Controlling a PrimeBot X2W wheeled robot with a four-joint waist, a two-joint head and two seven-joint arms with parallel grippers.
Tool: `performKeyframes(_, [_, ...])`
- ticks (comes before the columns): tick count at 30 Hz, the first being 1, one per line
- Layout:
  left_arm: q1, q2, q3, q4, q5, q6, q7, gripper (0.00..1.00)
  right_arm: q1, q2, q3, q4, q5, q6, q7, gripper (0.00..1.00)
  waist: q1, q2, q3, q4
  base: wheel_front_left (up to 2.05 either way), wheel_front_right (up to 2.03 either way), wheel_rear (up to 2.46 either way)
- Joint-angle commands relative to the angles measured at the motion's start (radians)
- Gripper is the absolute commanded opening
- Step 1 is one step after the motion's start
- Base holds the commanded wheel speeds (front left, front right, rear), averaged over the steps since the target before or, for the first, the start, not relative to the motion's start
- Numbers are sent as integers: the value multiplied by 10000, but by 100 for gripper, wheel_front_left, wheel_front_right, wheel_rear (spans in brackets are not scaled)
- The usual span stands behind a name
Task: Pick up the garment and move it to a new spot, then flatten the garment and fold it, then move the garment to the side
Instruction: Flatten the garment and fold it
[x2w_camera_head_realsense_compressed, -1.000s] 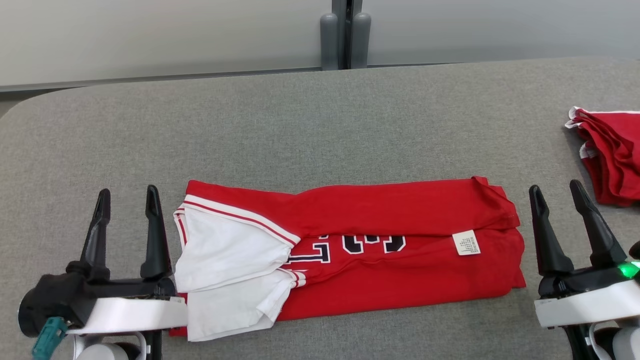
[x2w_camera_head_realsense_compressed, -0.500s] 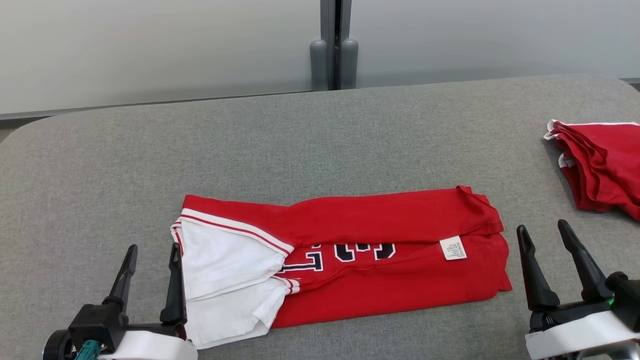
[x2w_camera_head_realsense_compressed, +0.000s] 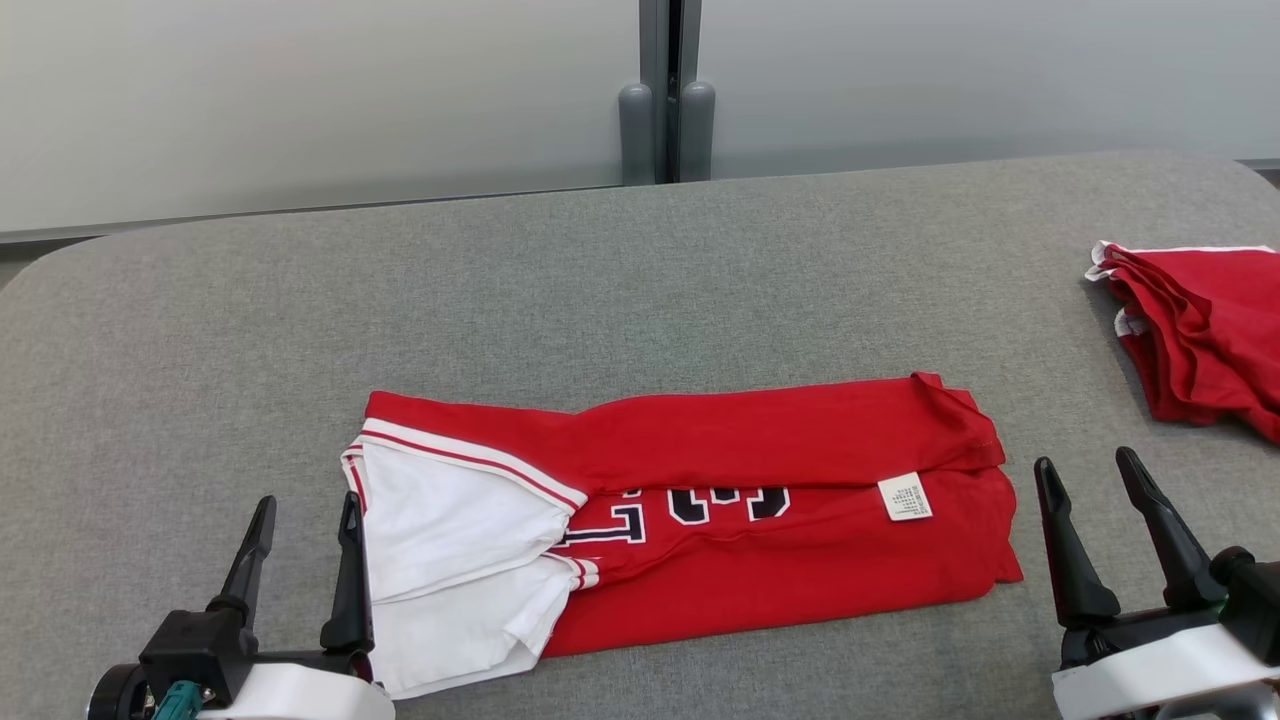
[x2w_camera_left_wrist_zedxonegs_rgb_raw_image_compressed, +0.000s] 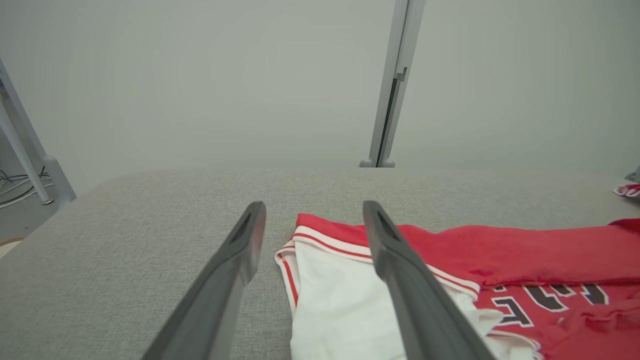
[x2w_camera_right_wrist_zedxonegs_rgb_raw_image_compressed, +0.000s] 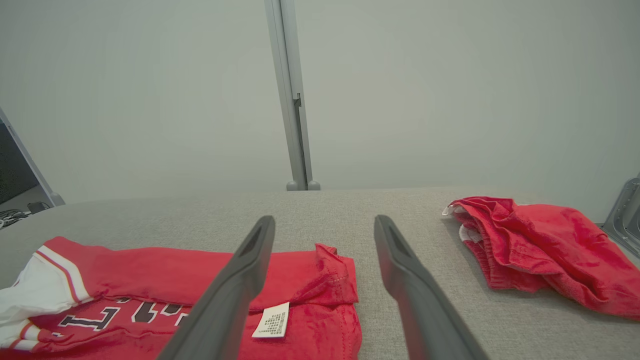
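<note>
The left gripper (x2w_camera_head_realsense_compressed: 309, 500) sits at the front-left of the table, fingers spread wide with nothing between them. Its inner finger stands right at the garment's left end; in the left wrist view that finger crosses the white sleeve, and whether it touches the cloth cannot be told. The right gripper (x2w_camera_head_realsense_compressed: 1084, 458) is at the front-right, likewise spread wide and empty, just off the garment's right end with bare table between them in the head view.

The table (x2w_camera_head_realsense_compressed: 640, 260) is covered in grey fabric with rounded far corners, and its far edge meets pale wall panels joined by a grey post (x2w_camera_head_realsense_compressed: 668, 90).

The red garment (x2w_camera_head_realsense_compressed: 760, 440) lies near the front edge, about midway along it, folded into a long band running left to right. Its far half is folded toward the front over the near half, so dark lettering (x2w_camera_head_realsense_compressed: 700, 503) shows only in part below the fold.

A second red garment (x2w_camera_head_realsense_compressed: 1210, 330) lies bunched at the right edge, well apart from the first.

The white sleeves (x2w_camera_head_realsense_compressed: 450, 520), trimmed in red and white stripes, are stacked at the left end of the folded garment.

A small white label (x2w_camera_head_realsense_compressed: 905, 497) lies near its right end, just below the fold line.
</note>
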Motion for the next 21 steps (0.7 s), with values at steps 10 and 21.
performKeyframes(10, [-383, -59, -4, -218, 169, -8, -41, 100, -427, -165, -65, 513, -41, 0, -77, 100, 0, -1, 362, 170, 0, 0, 0])
performKeyframes(21, [-1333, -268, -208, -468, 512, -273, -39, 100, -2109, -561, 215, 3417, 570, 0, -338, 100, 0, -1, 1411, 653, 0, 0, 0])
